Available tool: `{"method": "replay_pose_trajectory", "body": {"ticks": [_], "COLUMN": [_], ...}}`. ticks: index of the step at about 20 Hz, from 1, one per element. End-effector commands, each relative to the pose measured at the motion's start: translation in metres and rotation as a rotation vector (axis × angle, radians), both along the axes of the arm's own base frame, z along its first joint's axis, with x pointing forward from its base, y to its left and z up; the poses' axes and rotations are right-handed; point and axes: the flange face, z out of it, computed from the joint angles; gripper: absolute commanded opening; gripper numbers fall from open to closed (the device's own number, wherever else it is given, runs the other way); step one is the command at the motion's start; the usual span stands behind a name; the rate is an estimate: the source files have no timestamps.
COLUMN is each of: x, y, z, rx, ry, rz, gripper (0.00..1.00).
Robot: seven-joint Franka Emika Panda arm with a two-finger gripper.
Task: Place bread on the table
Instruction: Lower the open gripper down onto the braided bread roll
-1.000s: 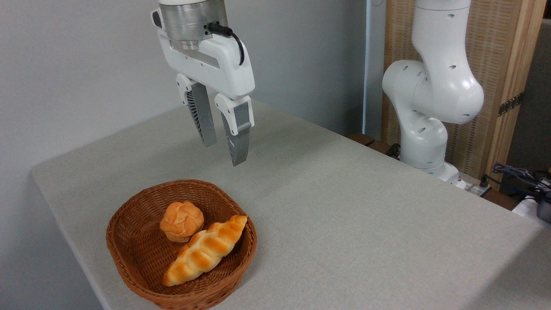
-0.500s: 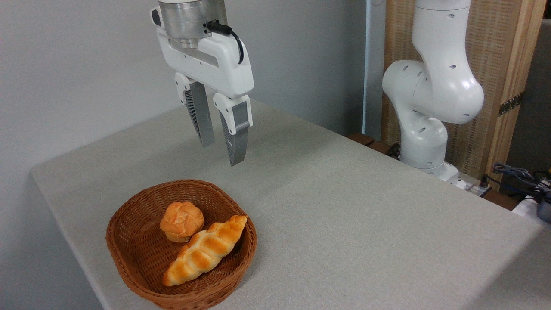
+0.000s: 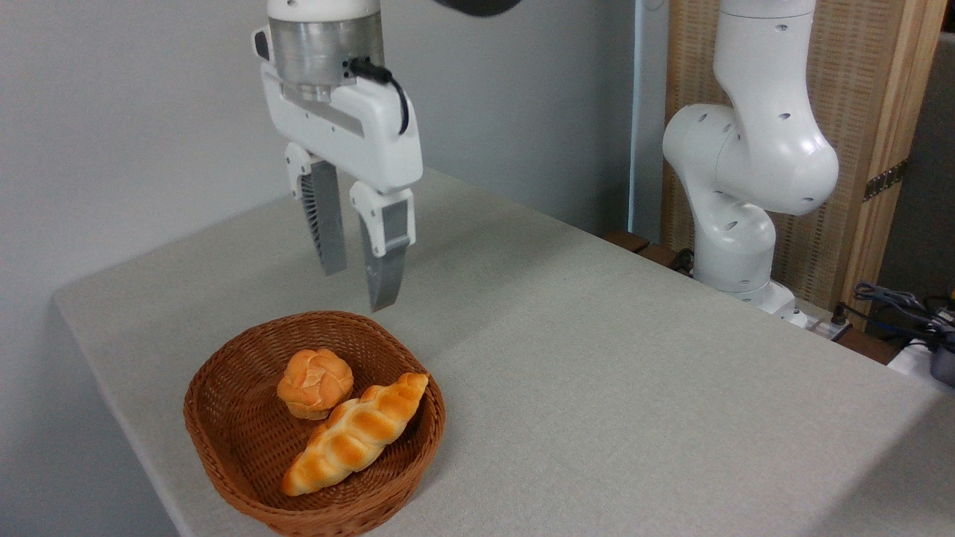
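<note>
Bread point(image 3: 357, 435) lies in the basket point(image 3: 224, 447), below the end effector point(image 3: 357, 287), whose fingers hang apart, empty.

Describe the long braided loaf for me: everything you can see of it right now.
The bread is a long, tapered, braided loaf, glossy golden-orange with paler grooves between its plaits. It lies whole inside the wicker basket, slanting from the lower left up to the right, its upper tip resting near the rim. Its side appears to touch the round bun next to it. The gripper hangs open above the basket's far edge, clear of the loaf.
</note>
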Motion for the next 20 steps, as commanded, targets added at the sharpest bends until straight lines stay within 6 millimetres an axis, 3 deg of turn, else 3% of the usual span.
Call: {"method": "replay_pose_trajectory", "body": {"ticks": [1, 7, 11, 20], "x": [0.003, 0.002, 0.009, 0.020], "y": [-0.006, 0.002, 0.004, 0.010], "z": [-0.023, -0.060, -0.099, -0.127], "rx": [-0.014, 0.003, 0.002, 0.093], "ry": [-0.059, -0.023, -0.088, -0.074], "rz": [0.002, 0.010, 0.016, -0.025], "gripper": [1.00, 1.00, 1.00, 1.00]}}
